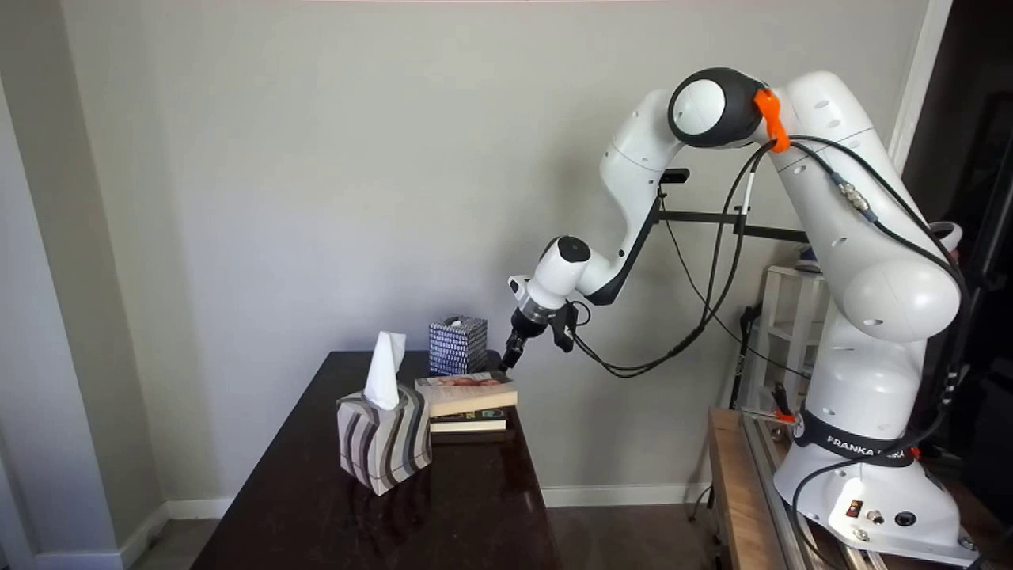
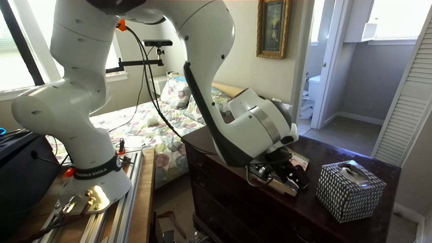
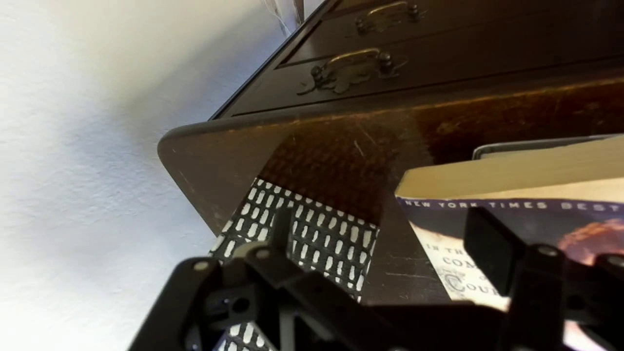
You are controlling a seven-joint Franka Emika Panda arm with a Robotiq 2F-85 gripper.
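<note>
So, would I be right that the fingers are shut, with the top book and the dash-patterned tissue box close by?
Not quite: the wrist view shows the fingers open, well apart. The top book and the dash-patterned tissue box are indeed close by.

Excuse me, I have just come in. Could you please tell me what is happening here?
A robot arm reaches over a dark dresser. Its jaws stand open and hold nothing, close to a corner of the upper book; I cannot tell whether they touch it. That book lies on another book. The patterned tissue box and the striped tissue box also stand on the dresser, not gripped.
</note>
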